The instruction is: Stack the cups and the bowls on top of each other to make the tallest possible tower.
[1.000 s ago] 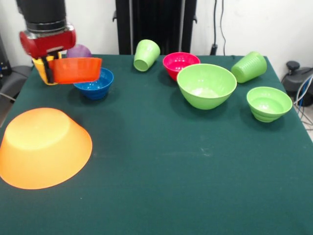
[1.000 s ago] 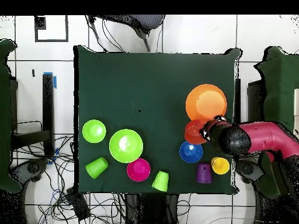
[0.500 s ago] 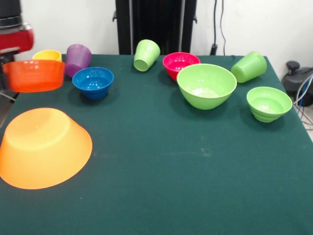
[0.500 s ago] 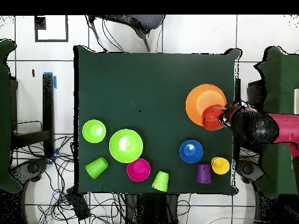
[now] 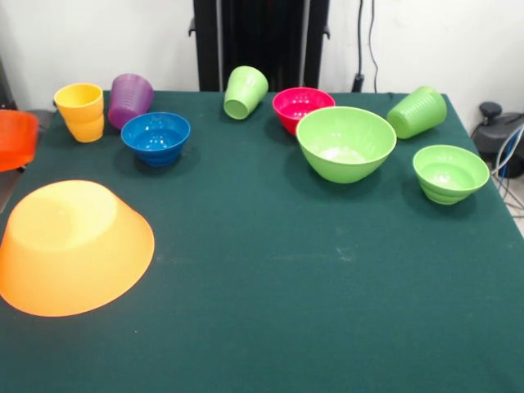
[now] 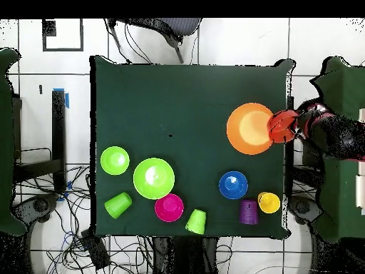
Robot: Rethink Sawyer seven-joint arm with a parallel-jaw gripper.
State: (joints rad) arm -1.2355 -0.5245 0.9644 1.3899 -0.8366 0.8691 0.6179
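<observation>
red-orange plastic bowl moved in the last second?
Yes. The small red-orange plastic bowl has swung from beside the blue plastic bowl to the left picture edge in the front view, past the table's side.

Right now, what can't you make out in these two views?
- End effector: out of the front view; overhead shows only a dark, ragged arm shape at the table edge, so the fingers are unclear.
- Red-orange bowl: cut off by the front view's left edge; it is held in the gripper.
- Orange bowl: upside down, so nothing under it shows.
</observation>
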